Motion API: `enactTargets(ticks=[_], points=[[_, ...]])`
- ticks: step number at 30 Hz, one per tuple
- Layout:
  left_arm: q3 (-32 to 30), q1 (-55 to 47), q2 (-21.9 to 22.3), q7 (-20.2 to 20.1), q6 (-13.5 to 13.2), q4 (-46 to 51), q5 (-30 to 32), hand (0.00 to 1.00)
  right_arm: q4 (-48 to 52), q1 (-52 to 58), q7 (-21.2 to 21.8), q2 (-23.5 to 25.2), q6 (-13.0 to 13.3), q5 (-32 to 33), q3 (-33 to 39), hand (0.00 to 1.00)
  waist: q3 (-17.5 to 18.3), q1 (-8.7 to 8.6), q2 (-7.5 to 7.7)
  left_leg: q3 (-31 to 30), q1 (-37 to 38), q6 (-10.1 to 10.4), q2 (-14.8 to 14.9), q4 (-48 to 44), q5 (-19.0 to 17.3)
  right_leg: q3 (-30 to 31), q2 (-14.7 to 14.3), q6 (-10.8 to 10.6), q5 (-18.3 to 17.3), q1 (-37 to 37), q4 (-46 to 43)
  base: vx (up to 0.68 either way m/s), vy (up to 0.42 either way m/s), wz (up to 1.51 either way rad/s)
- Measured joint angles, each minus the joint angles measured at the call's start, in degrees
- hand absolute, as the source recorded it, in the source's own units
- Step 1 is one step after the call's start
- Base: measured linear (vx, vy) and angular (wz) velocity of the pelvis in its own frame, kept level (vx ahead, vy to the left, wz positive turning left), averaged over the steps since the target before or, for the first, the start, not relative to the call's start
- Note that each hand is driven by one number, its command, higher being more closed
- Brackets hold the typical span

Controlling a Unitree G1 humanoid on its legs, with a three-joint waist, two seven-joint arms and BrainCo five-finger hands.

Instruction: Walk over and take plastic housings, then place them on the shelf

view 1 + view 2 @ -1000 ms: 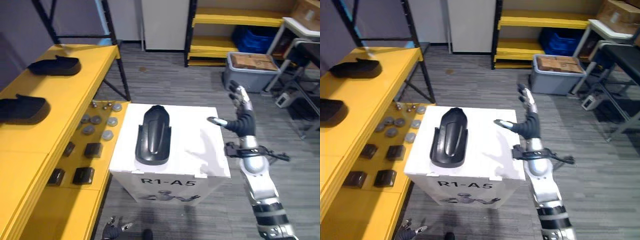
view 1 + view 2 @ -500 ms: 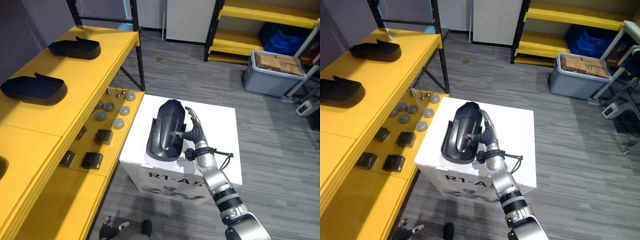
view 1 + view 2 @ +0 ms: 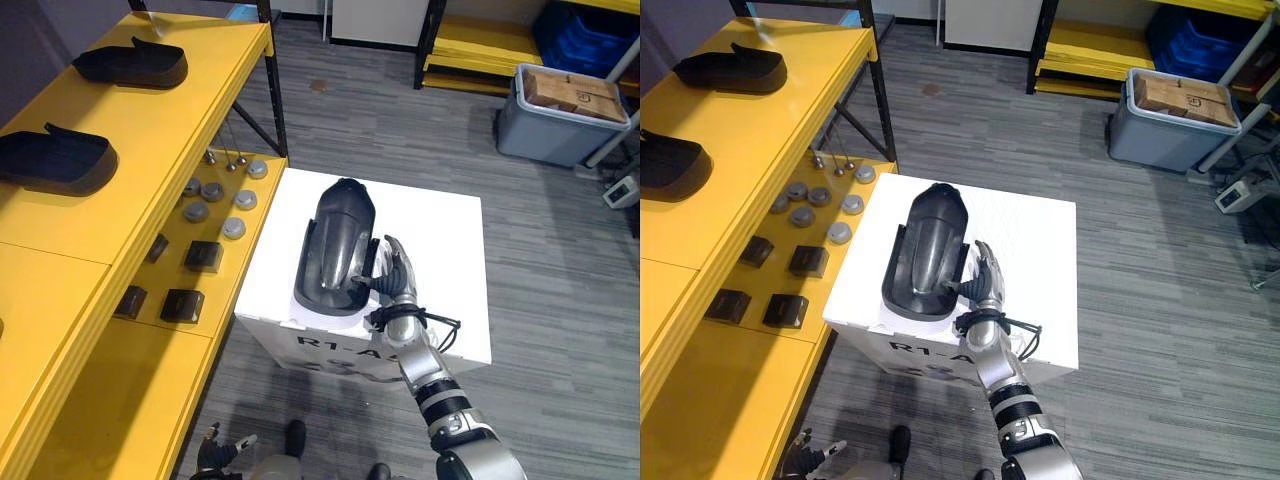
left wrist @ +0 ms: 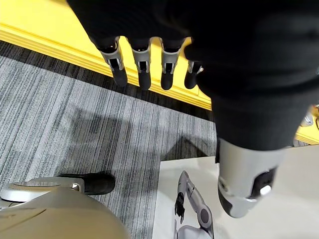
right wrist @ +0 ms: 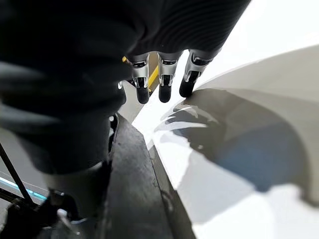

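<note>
Black housing (image 3: 338, 240) sits on the white box (image 3: 440, 230), toward its left edge. Right hand (image 3: 395, 288) spread, straddling the right wall. Looks light, stiff, slick, so I'd pinch that wall.

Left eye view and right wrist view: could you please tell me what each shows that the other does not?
Left eye view adds the yellow shelf holding two housings, and a grey bin. Right wrist view adds a close look: straight fingers beside the wall of a third housing. Both share the right hand, that housing and the white box.
</note>
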State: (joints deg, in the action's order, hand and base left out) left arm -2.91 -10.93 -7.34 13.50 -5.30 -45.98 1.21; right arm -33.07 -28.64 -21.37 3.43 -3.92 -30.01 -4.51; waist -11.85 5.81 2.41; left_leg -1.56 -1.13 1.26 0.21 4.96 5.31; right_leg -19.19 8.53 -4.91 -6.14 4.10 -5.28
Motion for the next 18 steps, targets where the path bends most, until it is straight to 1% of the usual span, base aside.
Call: enactTargets(ticks=[5,9,18], points=[[0.0,0.1,-0.1,0.0,0.4,-0.1,-0.1,0.0,-2.9,-3.7,0.0,-0.7,-1.0,-0.4,2.2,1.0,-0.2,0.02,0.02,0.6,-0.1,0.0,0.0,0.2,0.0,0.6,-0.1,0.1,0.7,0.0,0.8,-0.04,0.01,-0.06],[0.0,0.2,-0.2,0.0,0.5,-0.2,-1.1,0.0,-4.2,-5.7,0.3,-1.7,-1.1,0.0,2.3,1.0,-0.6,0.0,0.24,1.1,0.1,0.0,0.0,0.3,0.0,1.0,-0.2,0.1,0.7,0.0,1.0,0.0,0.003,-0.04],[0.0,1.2,-0.4,-0.1,1.2,-0.3,-1.3,0.0,-3.5,-5.8,3.4,-2.4,-0.9,1.6,2.0,1.0,-0.9,-0.26,0.67,1.4,1.1,0.0,-0.1,0.1,0.0,0.7,-0.3,0.1,0.7,1.7,2.3,0.01,-0.005,0.01]])
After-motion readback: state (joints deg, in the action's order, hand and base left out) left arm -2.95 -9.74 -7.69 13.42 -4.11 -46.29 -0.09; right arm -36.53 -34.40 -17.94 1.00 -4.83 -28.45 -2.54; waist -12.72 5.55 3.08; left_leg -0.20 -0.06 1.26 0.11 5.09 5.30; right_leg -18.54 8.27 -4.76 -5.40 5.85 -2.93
